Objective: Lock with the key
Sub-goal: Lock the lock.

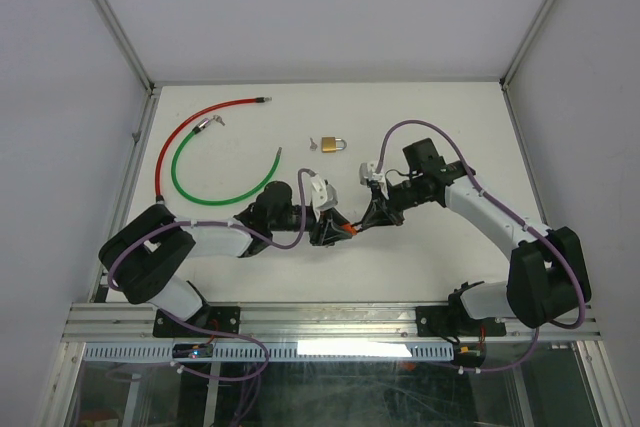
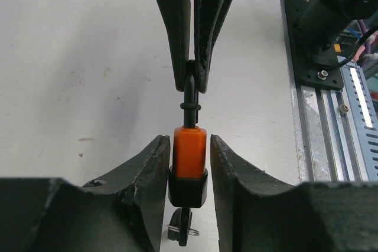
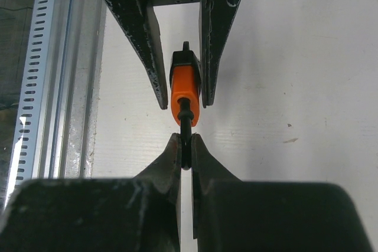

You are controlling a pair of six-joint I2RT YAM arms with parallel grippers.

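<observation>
The orange lock (image 2: 189, 151) hangs in the air between the two arms, above the worktop (image 1: 420, 117) and on the near side of the brass padlock (image 1: 334, 143), toward the arm bases. Its thin black loop (image 2: 190, 90) is pinched between the right fingers (image 3: 168, 163), which are pressed together on it. That pinch looks like the only thing carrying the lock. The left fingers (image 2: 147, 163) stand apart on either side of the orange body. A sliver of worktop shows between at least one finger and the lock, so they are not clamped on it. Below the lock's black collar sits what looks like a key (image 2: 181, 228) with a small ring, though it is too dark to be sure. The main danger, as I judge it, is that the left fingers meet the body unevenly, since one side seems nearer than the other. A one-sided push could swing the lock on its loop, or twist the loop out of the thin pinch and drop it. If they close on the smooth orange part rather than the collar, the body may slip when the key is turned. A squeeze that reaches down to the key could bend it or knock it out. The red cable (image 1: 200, 117) and green cable (image 1: 215, 192) lie well to the left of the brass padlock, out of harm's way.
</observation>
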